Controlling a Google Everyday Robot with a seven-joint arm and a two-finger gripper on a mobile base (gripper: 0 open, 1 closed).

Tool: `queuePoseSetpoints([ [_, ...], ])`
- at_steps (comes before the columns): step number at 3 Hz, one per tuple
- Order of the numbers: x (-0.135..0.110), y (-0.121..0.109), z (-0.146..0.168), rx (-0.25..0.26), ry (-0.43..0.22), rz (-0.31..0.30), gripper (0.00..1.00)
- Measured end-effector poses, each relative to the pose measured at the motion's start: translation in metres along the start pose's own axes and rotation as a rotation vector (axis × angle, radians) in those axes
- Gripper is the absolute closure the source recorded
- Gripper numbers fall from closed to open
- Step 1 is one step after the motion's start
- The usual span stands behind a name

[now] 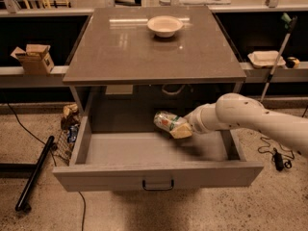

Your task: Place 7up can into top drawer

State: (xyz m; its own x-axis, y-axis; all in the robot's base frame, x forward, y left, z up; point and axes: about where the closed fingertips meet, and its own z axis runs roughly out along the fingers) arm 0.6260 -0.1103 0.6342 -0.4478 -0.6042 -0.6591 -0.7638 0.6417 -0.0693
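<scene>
The top drawer (159, 173) is pulled wide open under the grey counter, its flat front panel with a small dark handle (158, 185) facing me. My gripper (179, 128) reaches in from the right and is opening around the 7up can (166, 121), a pale can with green bands. The can lies tilted on its side, over the right half of the drawer's floor, its free end pointing left. My white arm (250, 119) crosses over the drawer's right wall.
A white bowl (164, 26) sits on the countertop (144, 47) at the back. A cardboard box (34, 57) sits on the left shelf, a tray (265, 58) on the right one. A black pole (33, 172) and cables lie on the floor to the left.
</scene>
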Motion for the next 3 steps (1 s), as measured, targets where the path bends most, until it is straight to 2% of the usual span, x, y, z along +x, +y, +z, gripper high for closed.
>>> queuePoseSetpoints([
  [2,0.0026,0.0005,0.0068,-0.002,-0.001,0.008,0.15],
  [3,0.0030,0.0005,0.0076,-0.004,-0.001,0.009,0.00],
])
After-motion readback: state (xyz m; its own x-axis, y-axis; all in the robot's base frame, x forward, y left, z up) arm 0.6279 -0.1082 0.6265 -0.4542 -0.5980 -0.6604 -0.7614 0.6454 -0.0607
